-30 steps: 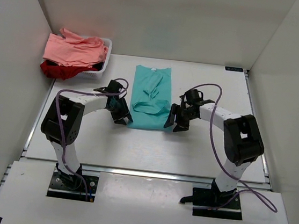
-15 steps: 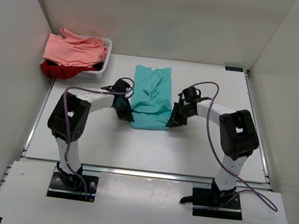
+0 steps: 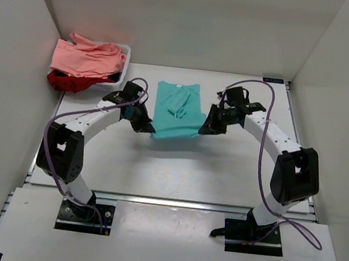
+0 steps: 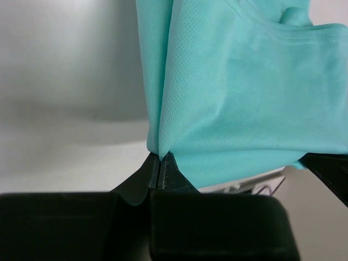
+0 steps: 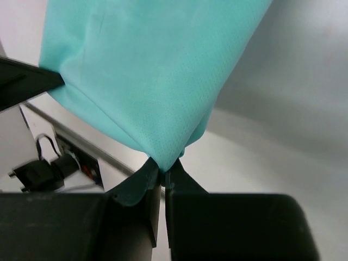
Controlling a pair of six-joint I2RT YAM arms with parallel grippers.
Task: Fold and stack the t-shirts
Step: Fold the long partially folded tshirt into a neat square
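One second ago both tools stood spread at the near corners of the teal shirt [image 3: 177,105], which lay flat and long on the counter [image 3: 158,166]. Half a second ago they had already come down onto those corners. Now the left tool [image 3: 150,128] is pressed together and pinches the near left corner of the shirt, and the right tool [image 3: 203,131] is pressed together on the near right corner. Both arms have risen almost straight up, and the near hem is lifted off the counter. The shirt therefore looks shorter than before; its collar end lies at the same place on the far half of the counter, and folds show in the middle.

In the left wrist view the cloth hangs out of the closed fingertips [image 4: 153,163] in two layers. In the right wrist view the corner of the shirt is held in the same way between the tips [image 5: 155,173].

The pink shirt [image 3: 85,57] and the red shirt [image 3: 66,82] have not moved: they lie heaped in and over the white basket [image 3: 123,68] at the far left corner, the pink one on top.

The counter is white and matt, with a metal rail [image 3: 172,202] along its near edge. Plain white walls [image 3: 9,86] close the place on the left, the right and the far side.
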